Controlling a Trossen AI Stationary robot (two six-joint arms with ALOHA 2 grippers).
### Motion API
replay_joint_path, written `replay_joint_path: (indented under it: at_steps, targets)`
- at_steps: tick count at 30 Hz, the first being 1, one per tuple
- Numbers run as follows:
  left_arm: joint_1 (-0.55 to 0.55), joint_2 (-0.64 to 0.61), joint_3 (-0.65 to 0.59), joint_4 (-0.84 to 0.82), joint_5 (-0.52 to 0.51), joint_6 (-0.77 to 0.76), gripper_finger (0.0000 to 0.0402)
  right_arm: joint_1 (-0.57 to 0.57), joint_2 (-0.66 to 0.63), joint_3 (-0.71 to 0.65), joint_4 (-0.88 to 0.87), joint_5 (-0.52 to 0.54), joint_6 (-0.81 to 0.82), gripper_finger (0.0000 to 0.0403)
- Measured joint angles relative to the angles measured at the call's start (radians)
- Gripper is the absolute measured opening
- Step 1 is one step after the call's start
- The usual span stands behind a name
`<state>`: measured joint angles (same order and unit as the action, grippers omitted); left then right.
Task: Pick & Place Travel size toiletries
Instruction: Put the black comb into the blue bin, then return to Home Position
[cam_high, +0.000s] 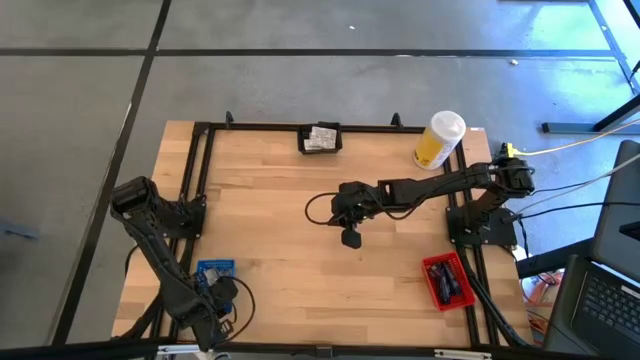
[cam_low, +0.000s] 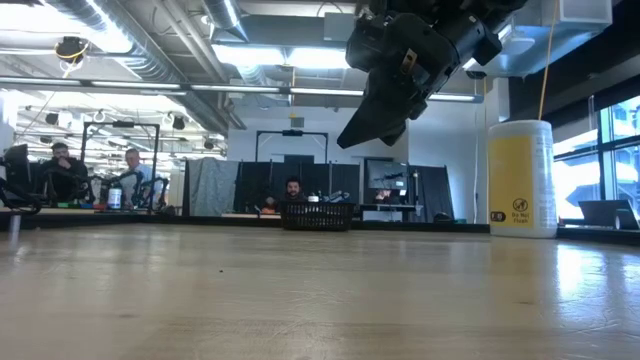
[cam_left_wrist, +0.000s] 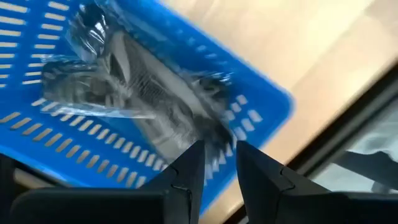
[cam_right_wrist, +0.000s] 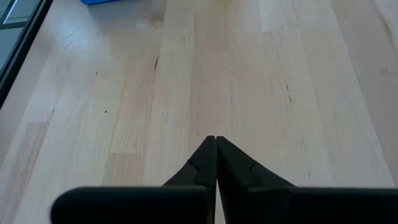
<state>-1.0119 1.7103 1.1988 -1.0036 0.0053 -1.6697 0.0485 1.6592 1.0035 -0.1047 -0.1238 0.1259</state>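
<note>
High view: right gripper (cam_high: 351, 238) over mid-table, fingers pressed together, empty; left gripper (cam_high: 222, 292) above blue tray (cam_high: 213, 268) at near left; red tray (cam_high: 445, 281) near right. Left wrist view: fingers (cam_left_wrist: 189, 168) narrowly parted, holding nothing, above clear-wrapped toiletries (cam_left_wrist: 134, 93) lying in blue tray. Low view: yellow container (cam_low: 521, 179) standing upright.

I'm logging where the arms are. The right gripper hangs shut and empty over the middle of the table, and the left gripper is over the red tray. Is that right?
One thing is wrong: the left gripper is over the blue tray, not the red one; the left wrist view shows it. The right gripper does hang shut and empty over the middle of the table.
</note>
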Motion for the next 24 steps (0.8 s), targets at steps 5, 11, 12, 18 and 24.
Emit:
replay_joint_path:
  at_steps: [5, 11, 12, 18, 24]
  targets:
    - [0.001, 0.0, -0.016, 0.005, 0.015, -0.008, 0.0086, 0.0, 0.0, 0.0, 0.0, 0.0, 0.0, 0.0003]
    - [0.001, -0.002, -0.016, 0.005, 0.028, -0.002, 0.0086, 0.0, 0.0, 0.0, 0.0, 0.0, 0.0, 0.0007]
    - [0.001, -0.007, -0.016, 0.005, 0.03, 0.002, 0.0086, 0.0, 0.0, 0.0, 0.0, 0.0, 0.0, 0.0007]
    - [-0.018, -0.115, -0.016, 0.005, -0.121, -0.005, 0.0086, 0.004, 0.0, 0.0, 0.026, -0.007, 0.005, 0.0003]
    - [-0.014, -0.257, -0.016, 0.004, -0.669, 0.343, 0.0069, 0.027, -0.02, 0.002, 0.085, -0.022, 0.004, 0.0002]
